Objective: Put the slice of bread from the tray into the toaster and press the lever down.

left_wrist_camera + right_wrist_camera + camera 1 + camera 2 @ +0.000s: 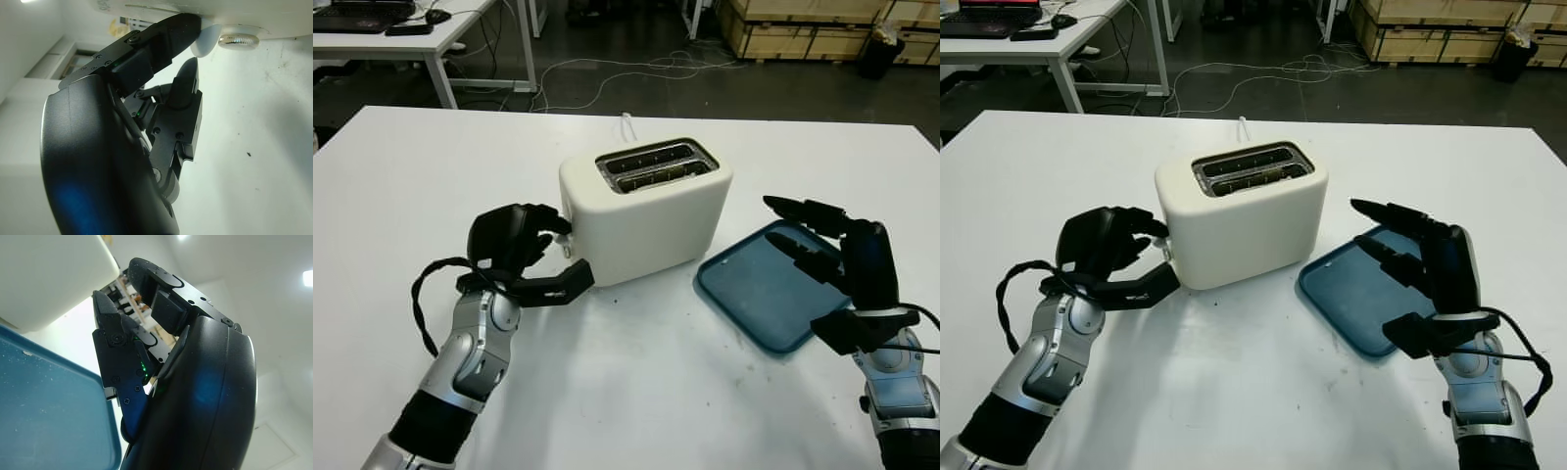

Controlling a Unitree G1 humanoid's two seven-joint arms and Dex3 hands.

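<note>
A white toaster (646, 211) stands mid-table, and a tan slice of bread (661, 176) sits low in its nearer slot. My left hand (563, 257) is at the toaster's left end, fingers curled over the small white lever (208, 41) and thumb stretched out underneath it. A round dial (239, 40) sits just beside the lever. The blue tray (754, 289) lies right of the toaster with nothing on it. My right hand (822, 240) hovers open above the tray's right side.
The toaster's white cord (626, 122) runs off the table's far edge. Beyond the table are a white desk (431, 44), loose cables on the floor (636, 69) and wooden crates (803, 29). Bare white tabletop lies in front of the toaster.
</note>
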